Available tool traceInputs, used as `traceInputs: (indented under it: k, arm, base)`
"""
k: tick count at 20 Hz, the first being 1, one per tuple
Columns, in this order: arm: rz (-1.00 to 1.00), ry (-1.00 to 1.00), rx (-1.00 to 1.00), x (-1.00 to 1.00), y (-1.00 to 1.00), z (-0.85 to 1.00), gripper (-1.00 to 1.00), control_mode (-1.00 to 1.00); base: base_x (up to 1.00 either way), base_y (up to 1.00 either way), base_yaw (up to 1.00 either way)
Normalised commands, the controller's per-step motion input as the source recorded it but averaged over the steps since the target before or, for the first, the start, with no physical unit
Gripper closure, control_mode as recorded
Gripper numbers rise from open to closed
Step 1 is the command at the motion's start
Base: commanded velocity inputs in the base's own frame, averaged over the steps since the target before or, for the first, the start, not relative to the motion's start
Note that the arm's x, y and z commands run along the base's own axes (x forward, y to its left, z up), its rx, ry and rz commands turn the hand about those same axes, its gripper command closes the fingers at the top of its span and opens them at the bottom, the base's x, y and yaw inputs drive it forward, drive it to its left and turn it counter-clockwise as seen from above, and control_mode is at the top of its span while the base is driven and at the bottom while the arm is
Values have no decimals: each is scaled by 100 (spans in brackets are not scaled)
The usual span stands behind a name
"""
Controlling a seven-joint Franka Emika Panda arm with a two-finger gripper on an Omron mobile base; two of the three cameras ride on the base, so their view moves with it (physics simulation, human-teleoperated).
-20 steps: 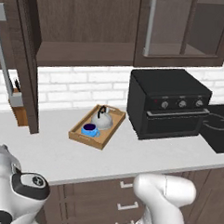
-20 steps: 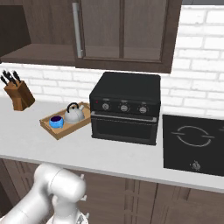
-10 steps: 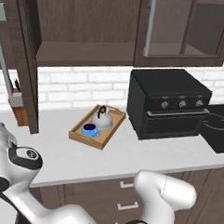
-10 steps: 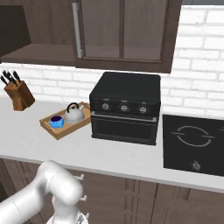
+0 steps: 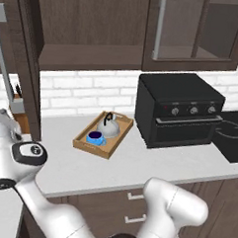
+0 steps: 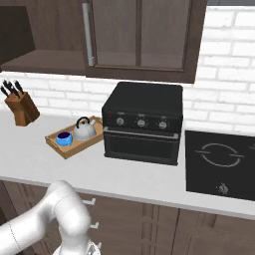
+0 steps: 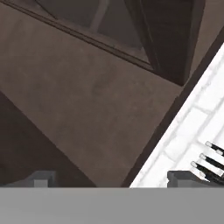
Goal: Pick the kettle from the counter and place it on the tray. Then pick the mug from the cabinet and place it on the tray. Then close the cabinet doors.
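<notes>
Up at the wall cabinet (image 5: 89, 57) nothing has shifted over the last sec: shelf bare, left door (image 5: 30, 72) swung out edge-on, right door (image 5: 195, 31) shut. Counter (image 5: 138, 166), black oven (image 5: 178, 109) and tray (image 5: 89, 149) sit as before, so the base hasn't driven. Only the arm (image 5: 25, 160) has changed: its near link has climbed at the left of the left base view, toward the open door.

Kettle (image 5: 108, 127) and mug (image 5: 95, 137) are both on the tray, side by side, mug nearer the front corner. So both placing steps look done; probably only the doors are left.

Gripper (image 7: 111, 180) has its jaws spread wide w/ nothing between them, facing dark wood beside white brick; knife handles (image 7: 210, 164) show at lower right.

Room: the open door's edge hangs above the knife block (image 6: 22, 107), tight there. Tray is well apart from the door's swing path, oven further still.
</notes>
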Motion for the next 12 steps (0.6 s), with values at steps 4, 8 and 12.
traceInputs:
  k: [4, 8, 12]
  arm:
    - [-6, -21, 23, 2, -7, 34, -100, -100]
    - [-5, -2, 23, 0, -45, 39, -100, -100]
    - [-10, 0, 33, 0, -57, 19, -100, -100]
  base:
    - [0, 0, 0]
    - [0, 0, 0]
    - [0, 0, 0]
